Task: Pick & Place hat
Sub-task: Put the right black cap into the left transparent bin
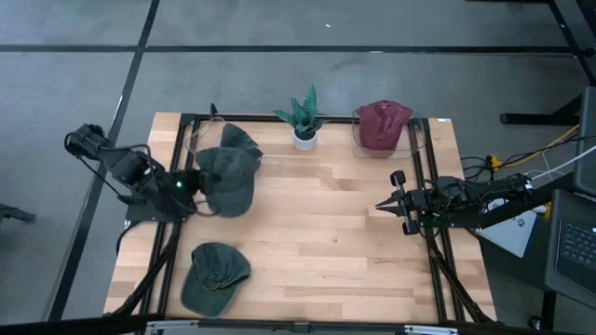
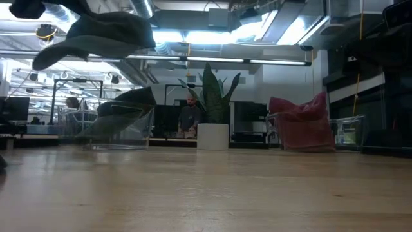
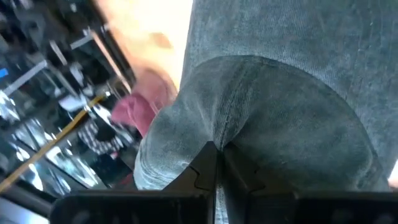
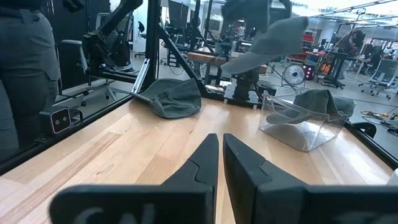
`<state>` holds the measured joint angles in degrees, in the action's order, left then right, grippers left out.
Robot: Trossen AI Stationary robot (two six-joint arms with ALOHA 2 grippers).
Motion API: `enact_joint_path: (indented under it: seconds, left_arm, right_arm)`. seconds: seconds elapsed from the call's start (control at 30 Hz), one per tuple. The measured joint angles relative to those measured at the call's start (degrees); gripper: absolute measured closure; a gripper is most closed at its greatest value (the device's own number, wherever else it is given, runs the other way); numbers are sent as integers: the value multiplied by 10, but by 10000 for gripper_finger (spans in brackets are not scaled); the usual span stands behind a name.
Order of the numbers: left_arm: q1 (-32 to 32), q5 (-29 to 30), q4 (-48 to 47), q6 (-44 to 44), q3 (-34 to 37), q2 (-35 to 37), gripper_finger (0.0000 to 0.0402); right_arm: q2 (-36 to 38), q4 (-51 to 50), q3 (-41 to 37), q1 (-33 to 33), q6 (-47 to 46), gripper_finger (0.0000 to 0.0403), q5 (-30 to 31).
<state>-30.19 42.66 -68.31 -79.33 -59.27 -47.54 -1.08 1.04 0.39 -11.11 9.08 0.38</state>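
Midway through the job: the left gripper, clamped on a green hat, holds it aloft near the bin, while a second hat waits on the table; the right gripper idles, fingers together.

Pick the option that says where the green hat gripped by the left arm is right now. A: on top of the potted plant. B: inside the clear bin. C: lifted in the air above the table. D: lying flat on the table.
C: the left gripper has its jaws shut on the green hat, and the low view shows that hat hanging well above the tabletop.
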Motion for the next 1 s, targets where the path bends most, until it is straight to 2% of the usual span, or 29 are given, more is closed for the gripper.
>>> enact_joint_path:
  seconds: [0.3,0.6,0.8,1.0]
  left_arm:
    - [116,-1,-8,-16,1,40,398]
    - [213,-1,6,-68,2,37,398]
    - [284,-1,81,-115,54,40,398]
    - [351,14,224,-184,136,45,398]
  right_arm:
    - [0,0,0,0,0,377,0]
    - [0,0,0,0,0,377,0]
    - [0,0,0,0,0,377,0]
    - [0,0,0,0,0,377,0]
